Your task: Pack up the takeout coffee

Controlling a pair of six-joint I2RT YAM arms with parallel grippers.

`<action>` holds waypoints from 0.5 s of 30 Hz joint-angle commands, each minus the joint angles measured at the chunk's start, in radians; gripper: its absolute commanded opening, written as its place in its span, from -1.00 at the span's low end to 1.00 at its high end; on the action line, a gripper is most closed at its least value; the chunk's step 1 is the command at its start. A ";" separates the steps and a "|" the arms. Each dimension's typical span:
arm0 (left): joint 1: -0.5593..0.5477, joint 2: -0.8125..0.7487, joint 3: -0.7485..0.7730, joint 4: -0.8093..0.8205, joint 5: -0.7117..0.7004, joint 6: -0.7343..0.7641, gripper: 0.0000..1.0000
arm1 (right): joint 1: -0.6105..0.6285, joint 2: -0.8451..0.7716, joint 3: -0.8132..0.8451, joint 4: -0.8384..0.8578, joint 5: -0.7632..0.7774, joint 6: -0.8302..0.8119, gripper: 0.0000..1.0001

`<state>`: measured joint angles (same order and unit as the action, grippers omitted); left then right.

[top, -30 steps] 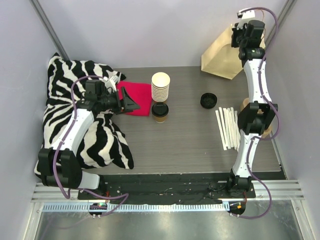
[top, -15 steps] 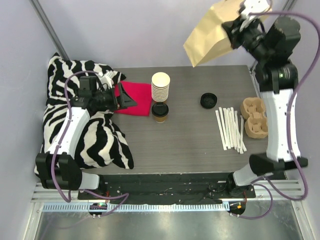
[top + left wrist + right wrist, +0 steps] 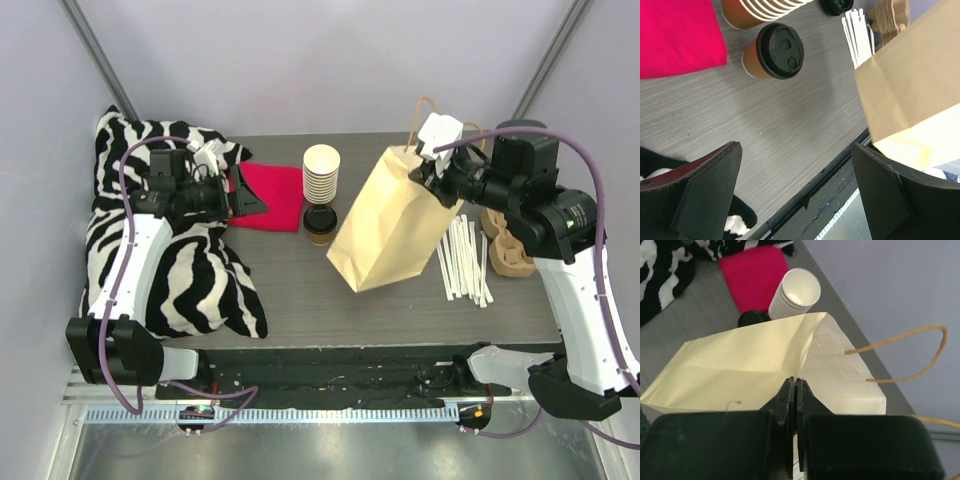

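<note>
The takeout coffee (image 3: 320,223), a small brown paper cup with a black lid, stands on the table in front of the cup stack; it also shows in the left wrist view (image 3: 774,52). My right gripper (image 3: 432,166) is shut on the top rim of a tan paper bag (image 3: 392,222) and holds it tilted just right of the coffee; in the right wrist view (image 3: 795,382) the jaws pinch the bag's edge (image 3: 740,365). My left gripper (image 3: 258,200) is open and empty over the red cloth, left of the coffee.
A stack of cream-white cups (image 3: 321,173) stands behind the coffee. A red cloth (image 3: 274,194) and a zebra-print cushion (image 3: 180,270) lie at the left. White stirrers (image 3: 465,255) and a cardboard cup carrier (image 3: 508,255) lie at the right.
My right arm has swung the paper bag down from high at the back right to the table's middle, beside the coffee, now covering the loose black lid. My left gripper has pulled slightly left.
</note>
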<state>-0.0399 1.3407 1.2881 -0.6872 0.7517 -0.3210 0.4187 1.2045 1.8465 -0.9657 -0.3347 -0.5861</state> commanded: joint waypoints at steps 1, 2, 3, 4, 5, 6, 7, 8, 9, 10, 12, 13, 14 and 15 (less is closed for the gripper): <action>0.011 -0.034 0.007 -0.031 0.012 0.045 0.93 | 0.015 -0.071 -0.062 -0.054 0.000 0.028 -0.98; 0.011 -0.034 0.005 -0.026 0.023 0.045 0.94 | 0.017 -0.080 -0.076 -0.056 -0.006 0.035 -0.98; 0.012 -0.034 -0.001 -0.023 0.029 0.046 0.94 | 0.017 -0.083 -0.084 -0.057 -0.021 0.038 -0.98; 0.011 -0.032 -0.003 -0.017 0.034 0.046 0.94 | 0.018 -0.083 -0.090 -0.064 -0.027 0.039 -0.99; 0.011 -0.032 -0.006 -0.014 0.035 0.046 0.94 | 0.019 -0.085 -0.104 -0.064 -0.033 0.039 -0.98; 0.012 -0.029 -0.010 -0.011 0.032 0.045 0.95 | 0.022 -0.089 -0.110 -0.068 -0.047 0.037 -0.98; 0.011 -0.028 -0.012 -0.009 0.028 0.043 0.95 | 0.023 -0.088 -0.116 -0.071 -0.053 0.028 -0.98; 0.011 -0.026 -0.013 -0.009 0.011 0.043 0.96 | 0.025 -0.089 -0.133 -0.074 -0.059 0.020 -0.99; 0.011 -0.023 -0.013 -0.009 0.006 0.042 0.96 | 0.026 -0.095 -0.145 -0.074 -0.064 0.014 -0.98; 0.011 -0.023 -0.015 -0.009 0.005 0.045 0.96 | 0.029 -0.098 -0.159 -0.074 -0.073 0.000 -0.98; 0.011 -0.026 -0.024 -0.002 -0.003 0.046 0.96 | 0.037 -0.112 -0.216 -0.048 -0.081 -0.014 -0.98; 0.011 -0.031 -0.027 0.008 0.000 0.049 0.96 | 0.041 -0.118 -0.239 -0.033 -0.078 -0.017 -0.98; 0.011 -0.034 -0.033 0.011 0.000 0.051 0.96 | 0.057 -0.120 -0.277 -0.021 -0.076 -0.027 -0.98; 0.011 -0.037 -0.036 0.014 0.000 0.054 0.96 | 0.067 -0.122 -0.291 0.008 -0.067 -0.030 -0.98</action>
<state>-0.0360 1.3350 1.2659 -0.7055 0.7517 -0.2897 0.4519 1.1053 1.6253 -1.0431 -0.3882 -0.5831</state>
